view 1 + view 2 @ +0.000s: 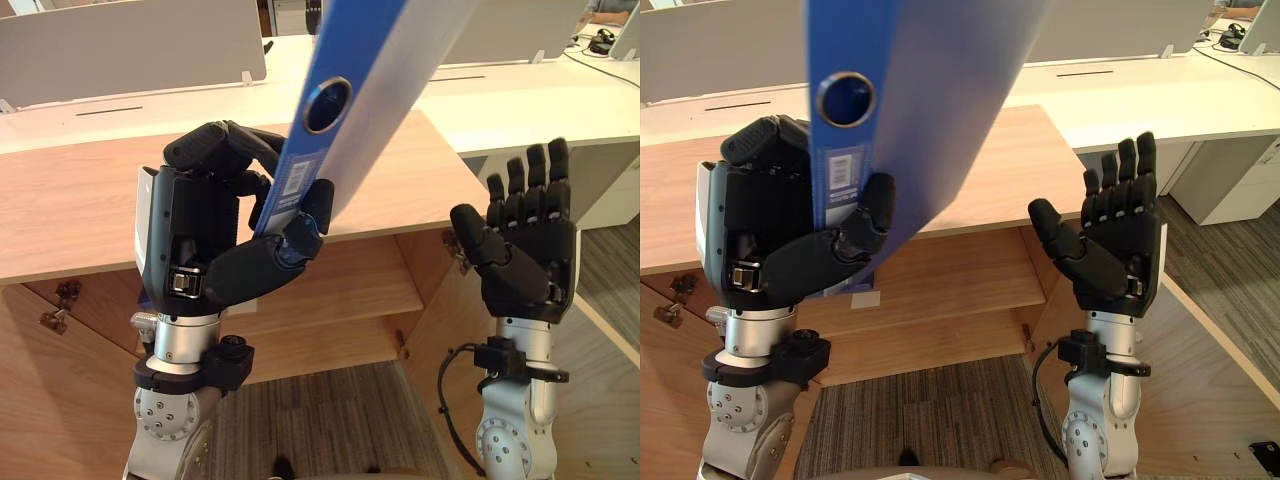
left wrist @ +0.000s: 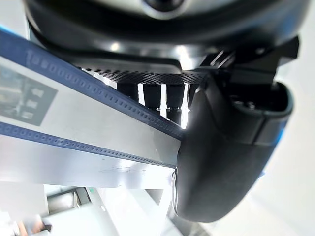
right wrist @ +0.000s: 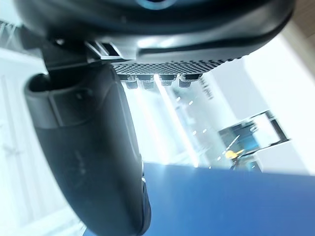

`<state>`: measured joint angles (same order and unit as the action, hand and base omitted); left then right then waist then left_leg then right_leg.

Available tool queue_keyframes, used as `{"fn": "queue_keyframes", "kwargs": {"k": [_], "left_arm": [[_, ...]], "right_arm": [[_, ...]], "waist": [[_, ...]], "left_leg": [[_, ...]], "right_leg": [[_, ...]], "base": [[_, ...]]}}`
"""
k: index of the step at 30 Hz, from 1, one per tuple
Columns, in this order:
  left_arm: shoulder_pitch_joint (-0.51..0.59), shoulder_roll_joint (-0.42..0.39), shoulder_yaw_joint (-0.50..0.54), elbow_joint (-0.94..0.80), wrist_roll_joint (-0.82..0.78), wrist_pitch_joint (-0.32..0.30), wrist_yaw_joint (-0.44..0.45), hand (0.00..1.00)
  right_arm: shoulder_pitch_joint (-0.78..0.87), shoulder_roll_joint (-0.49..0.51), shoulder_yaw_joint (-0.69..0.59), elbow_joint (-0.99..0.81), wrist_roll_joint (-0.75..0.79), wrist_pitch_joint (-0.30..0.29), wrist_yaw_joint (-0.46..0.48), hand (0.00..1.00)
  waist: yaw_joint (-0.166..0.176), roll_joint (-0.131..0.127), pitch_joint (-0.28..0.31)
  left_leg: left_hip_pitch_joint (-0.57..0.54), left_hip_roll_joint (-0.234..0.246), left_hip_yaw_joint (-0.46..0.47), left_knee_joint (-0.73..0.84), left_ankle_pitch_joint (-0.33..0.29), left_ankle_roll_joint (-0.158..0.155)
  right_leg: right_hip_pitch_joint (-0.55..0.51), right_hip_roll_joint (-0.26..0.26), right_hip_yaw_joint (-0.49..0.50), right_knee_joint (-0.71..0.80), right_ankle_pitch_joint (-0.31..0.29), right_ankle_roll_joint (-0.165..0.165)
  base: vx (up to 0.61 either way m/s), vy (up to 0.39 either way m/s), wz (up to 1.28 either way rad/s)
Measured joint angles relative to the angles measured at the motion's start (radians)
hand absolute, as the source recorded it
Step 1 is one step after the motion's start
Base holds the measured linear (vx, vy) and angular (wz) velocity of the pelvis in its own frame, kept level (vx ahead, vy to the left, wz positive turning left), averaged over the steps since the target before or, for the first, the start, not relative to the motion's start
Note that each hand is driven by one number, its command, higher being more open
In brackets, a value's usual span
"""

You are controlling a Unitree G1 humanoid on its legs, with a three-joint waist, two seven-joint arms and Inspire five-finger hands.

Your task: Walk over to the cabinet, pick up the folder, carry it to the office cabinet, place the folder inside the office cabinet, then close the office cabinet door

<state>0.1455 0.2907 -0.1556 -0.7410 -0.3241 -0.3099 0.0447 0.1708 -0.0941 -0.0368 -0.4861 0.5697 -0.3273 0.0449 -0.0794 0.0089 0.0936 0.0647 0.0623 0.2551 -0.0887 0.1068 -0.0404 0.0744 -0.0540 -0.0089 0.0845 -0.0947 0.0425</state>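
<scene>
Folder (image 1: 930, 100), blue with a pale grey inner face, is up in the air in front of the robot, tilted so its top leans away over the cabinet; its lower spine end sits in the left hand, clear of every surface. Below and behind it stands the wooden office cabinet (image 1: 80, 210), its flat top level with the hands and its front open, showing one wooden shelf (image 1: 340, 290) across the inside. A wooden door (image 1: 600, 400) stands swung out at the right side. Beyond the cabinet runs a long white table (image 1: 520, 110) with a white partition (image 1: 130, 45) along it. Striped grey carpet (image 1: 320, 410) covers the floor at the cabinet's foot.

The left hand (image 1: 215, 230) has its fingers curled round the back of the spine and its thumb laid across the front, clamping the folder. The right hand (image 1: 525, 250) is raised beside it, palm turned toward the folder, fingers straight and spread upward, apart from it and touching nothing.

On the spine sit a round finger hole (image 1: 844, 98) and, beneath it, a small white label (image 1: 843, 170). A metal hinge (image 1: 452, 250) shows on the cabinet's right inner wall.
</scene>
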Motion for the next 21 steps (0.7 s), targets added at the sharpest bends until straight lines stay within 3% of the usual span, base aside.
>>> {"fn": "queue_keyframes", "kwargs": {"k": [8,14,15,21], "left_arm": [[-0.002,0.017,-0.040,0.041,-0.392,0.040,-0.200,0.00],[0.003,0.071,-0.048,0.146,-0.540,0.097,-0.243,0.00],[0.003,0.077,-0.048,0.156,-0.552,0.100,-0.243,0.00],[0.007,0.140,-0.051,0.166,-0.602,0.130,-0.244,0.00]], "right_arm": [[-0.148,-0.183,0.009,0.135,0.037,0.009,0.050,1.00],[-0.204,-0.294,0.069,0.330,0.102,0.056,0.104,1.00],[-0.206,-0.306,0.077,0.344,0.114,0.062,0.110,0.00],[-0.208,-0.391,0.160,0.394,0.196,0.094,0.186,0.00]], "waist": [[0.009,0.001,0.000],[0.016,0.001,-0.001],[0.018,0.002,-0.001],[0.029,0.002,-0.001]], "left_leg": [[-0.004,-0.007,-0.033,-0.005,0.009,0.008],[-0.023,-0.010,-0.079,-0.006,0.031,0.011],[-0.024,-0.010,-0.081,-0.006,0.033,0.012],[-0.042,-0.013,-0.107,-0.006,0.045,0.015]], "right_leg": [[0.016,-0.006,-0.032,0.000,0.001,0.002],[0.017,-0.008,-0.079,0.000,0.002,0.003],[0.017,-0.008,-0.080,0.000,0.002,0.004],[0.012,-0.009,-0.106,-0.002,0.005,0.005]], "base": [[0.00,-0.009,0.11],[-0.05,-0.011,0.25],[-0.05,-0.001,0.11],[-0.02,0.001,0.12]]}}
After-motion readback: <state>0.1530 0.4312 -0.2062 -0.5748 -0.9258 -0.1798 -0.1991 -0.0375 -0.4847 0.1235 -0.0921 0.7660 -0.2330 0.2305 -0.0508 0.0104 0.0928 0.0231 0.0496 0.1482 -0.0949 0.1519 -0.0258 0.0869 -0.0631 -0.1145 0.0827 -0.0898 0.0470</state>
